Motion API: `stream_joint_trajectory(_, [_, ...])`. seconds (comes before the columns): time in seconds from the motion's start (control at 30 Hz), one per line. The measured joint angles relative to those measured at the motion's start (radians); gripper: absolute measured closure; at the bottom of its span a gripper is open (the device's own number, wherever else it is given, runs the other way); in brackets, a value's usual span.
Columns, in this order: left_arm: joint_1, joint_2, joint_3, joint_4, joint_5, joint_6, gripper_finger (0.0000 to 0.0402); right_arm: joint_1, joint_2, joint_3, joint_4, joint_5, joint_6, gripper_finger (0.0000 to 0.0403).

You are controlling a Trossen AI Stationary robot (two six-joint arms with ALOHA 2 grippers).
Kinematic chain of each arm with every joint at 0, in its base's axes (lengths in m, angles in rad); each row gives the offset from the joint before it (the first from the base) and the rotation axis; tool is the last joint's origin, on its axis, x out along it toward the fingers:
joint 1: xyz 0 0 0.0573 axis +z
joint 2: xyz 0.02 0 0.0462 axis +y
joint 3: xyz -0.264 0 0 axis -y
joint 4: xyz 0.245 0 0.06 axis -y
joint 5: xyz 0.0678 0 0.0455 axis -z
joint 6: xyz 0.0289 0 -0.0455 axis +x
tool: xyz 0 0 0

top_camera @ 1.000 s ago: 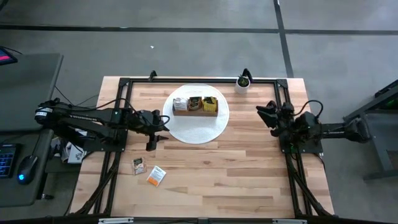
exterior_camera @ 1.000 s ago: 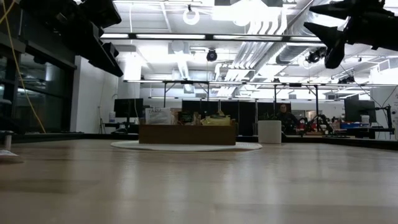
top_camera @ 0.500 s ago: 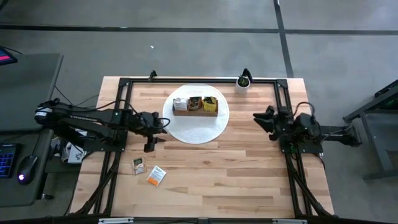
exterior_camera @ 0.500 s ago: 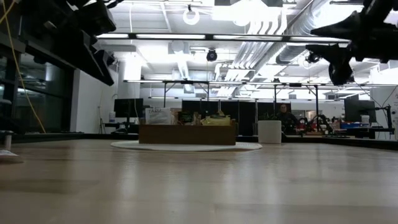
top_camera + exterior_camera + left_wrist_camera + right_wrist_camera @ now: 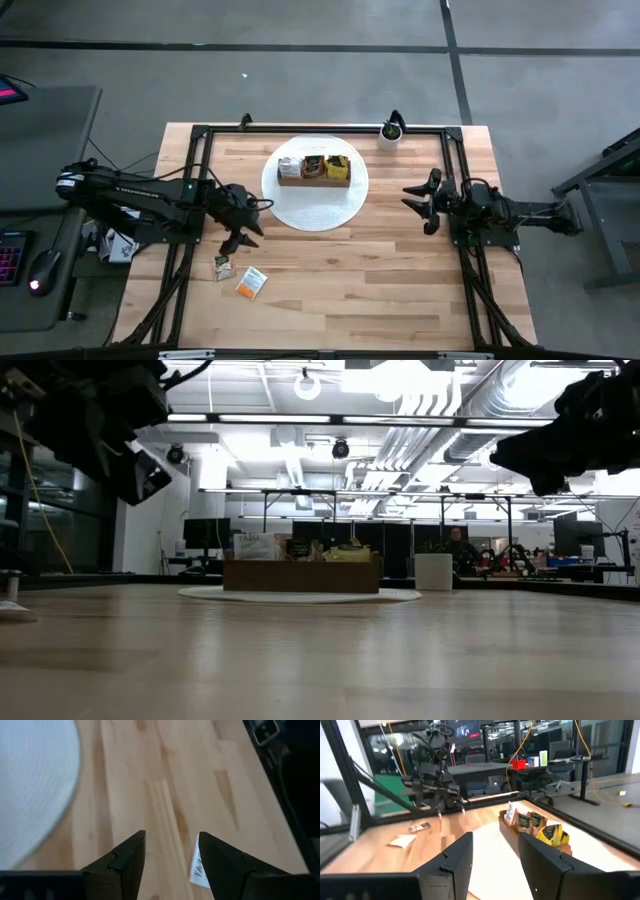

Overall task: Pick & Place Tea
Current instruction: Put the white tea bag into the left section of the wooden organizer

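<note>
Left end effector (image 5: 238, 240): jaws apart, empty, above 2 loose tea sachets (image 5: 223, 267) at lower left of the desk (image 5: 400, 290).
Right end effector (image 5: 421, 195): jaws apart, empty, right of centre.
Wooden box (image 5: 314, 170): upper centre, sachets inside.

Two dark, thin arms with black cables looping along them are sitting on black frame rails bolted to the wooden table (image 5: 330, 280). The left gripper (image 5: 170, 851) and right gripper (image 5: 495, 851) are each showing two black, wedge-shaped fingers with pointed tips.
</note>
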Motion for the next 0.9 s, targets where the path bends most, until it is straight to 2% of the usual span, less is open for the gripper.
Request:
stream_joint_trajectory(0.13, [0.0, 0.002, -0.018, -0.001, 0.066, -0.004, 0.0218, 0.0, 0.003, 0.0, -0.001, 0.0, -0.042, 0.025])
stream_joint_trajectory(0.3, [-0.001, 0.053, -0.028, -0.001, 0.103, 0.01, 0.0218, 0.0, 0.004, 0.0, 0.0, 0.0, -0.043, 0.025])
stream_joint_trajectory(0.53, [-0.108, 0.157, -0.025, 0.005, 0.114, 0.083, 0.0218, 0.0, 0.004, -0.001, 0.011, 0.0, -0.043, 0.025])
stream_joint_trajectory(0.67, [-0.182, 0.213, -0.007, 0.001, 0.069, 0.087, 0.0218, 0.0, 0.004, -0.001, 0.013, 0.0, -0.043, 0.025])
stream_joint_trajectory(0.9, [-0.314, 0.348, 0.068, -0.003, -0.11, 0.192, 0.0218, 0.0, 0.004, -0.001, 0.014, 0.0, -0.043, 0.025])
